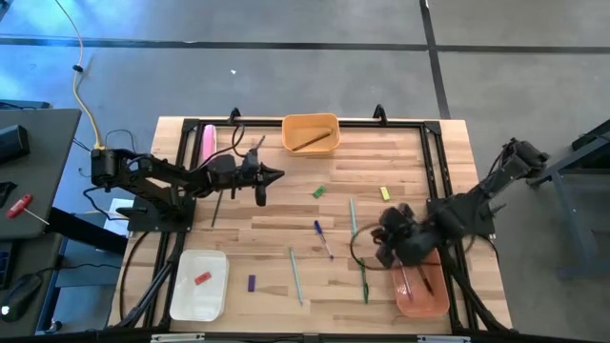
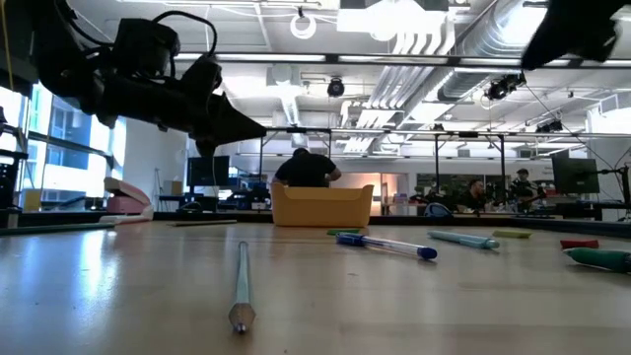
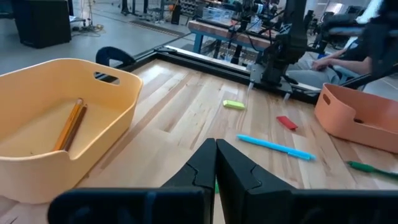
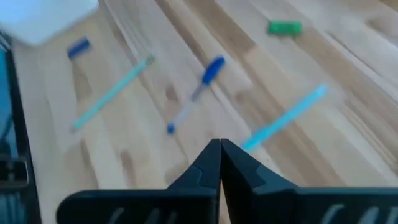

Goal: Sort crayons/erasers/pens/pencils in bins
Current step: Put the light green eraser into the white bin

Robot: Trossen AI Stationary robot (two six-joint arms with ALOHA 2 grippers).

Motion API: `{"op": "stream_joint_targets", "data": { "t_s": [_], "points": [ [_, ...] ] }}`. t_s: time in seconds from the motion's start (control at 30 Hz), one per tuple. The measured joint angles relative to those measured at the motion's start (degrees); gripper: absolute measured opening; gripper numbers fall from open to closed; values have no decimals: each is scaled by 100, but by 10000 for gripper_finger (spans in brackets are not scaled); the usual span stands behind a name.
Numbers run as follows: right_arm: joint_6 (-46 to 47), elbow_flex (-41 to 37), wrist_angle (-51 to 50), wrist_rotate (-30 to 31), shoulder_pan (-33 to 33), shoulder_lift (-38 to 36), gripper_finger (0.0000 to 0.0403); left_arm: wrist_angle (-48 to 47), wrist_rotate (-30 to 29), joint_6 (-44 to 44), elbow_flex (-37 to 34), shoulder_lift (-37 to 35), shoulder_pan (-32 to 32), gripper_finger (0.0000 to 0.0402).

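Now we see the left hand (image 1: 274, 175) closed and empty, just beside the yellow-orange bin (image 1: 310, 133) holding a pencil (image 1: 313, 141); the right hand (image 1: 380, 240) is pinched shut too.

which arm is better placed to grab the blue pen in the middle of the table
Right, probably. The right hand hovers beside the salmon bin, close to the blue pen, which shows in its wrist view. The left hand sits farther off near the yellow bin. Both hands are shut and empty.

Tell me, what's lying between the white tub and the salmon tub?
High view: between the white shallow tub and salmon-orange tub lie a purple stub, a pale teal pen and a green pen.
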Motion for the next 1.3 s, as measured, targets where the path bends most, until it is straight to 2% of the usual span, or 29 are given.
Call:
{"op": "stream_joint_targets", "data": {
  "t_s": [0.13, 0.23, 0.33, 0.4, 0.47, 0.57, 0.7, 0.83, 1.1, 1.3],
  "points": [
    [-1183, -1325, 2281, -557, -966, -424, 0, 24, 2, 0, -39, 0, 0, 0],
    [-1757, -2102, 3768, -1145, -1782, -451, 0, 33, 4, -18, -39, 0, -4, 0],
    [-2112, -2508, 4675, -1566, -2568, -246, 0, 31, 54, -25, -39, 0, -9, 0],
    [-2257, -2546, 4804, -1814, -2975, -93, 0, 31, 66, -50, -39, 0, -9, 0],
    [-2279, -2461, 4469, -2009, -3265, -24, 0, 27, 66, -61, -39, 0, -9, 0],
    [-2044, -2137, 3266, -2045, -3499, -46, 0, -8, 68, -131, -39, 0, -9, 0],
    [-1341, -1634, 1084, -1925, -3626, -71, 0, -7, 68, -152, -39, 0, -9, 0],
    [-437, -1462, -273, -1769, -3727, -74, 18, -6, 87, -161, -37, 0, -9, 0],
    [122, -1972, -275, -1646, -3910, -72, 109, -8, 155, -212, -37, 0, -9, 0],
    [221, -2416, 530, -1529, -4040, -70, 118, -8, 155, -213, -37, 0, -9, 0]
  ]
}}
